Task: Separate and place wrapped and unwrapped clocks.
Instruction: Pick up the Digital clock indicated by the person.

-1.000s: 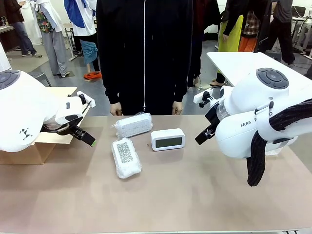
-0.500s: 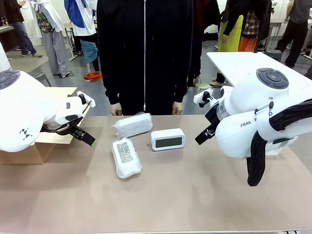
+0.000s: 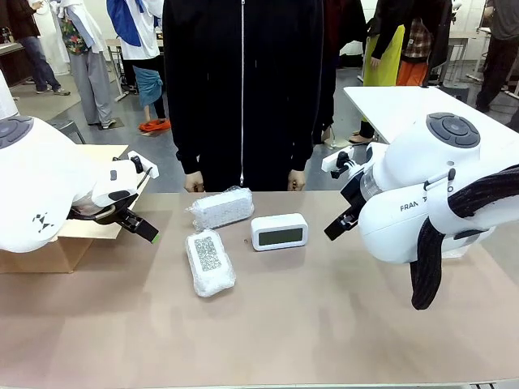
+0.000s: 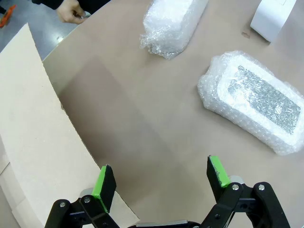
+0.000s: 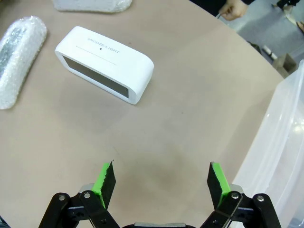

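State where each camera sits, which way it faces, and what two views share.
Front view: robot's side, facing across the table at the person; left arm and right arm show.
Left wrist view: on the left arm, looking past the open left claw at the speckled wrapped clock.
Right wrist view: on the right arm, looking past the open right claw at the bare clock.
Both wrist views share that speckled wrapped clock.

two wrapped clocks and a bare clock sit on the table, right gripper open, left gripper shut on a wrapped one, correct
No. The left gripper is open and empty: the left wrist view shows its jaws apart over bare table, with the near wrapped clock and far wrapped clock lying clear of it. The rest is right: bare clock on the table, right gripper open.
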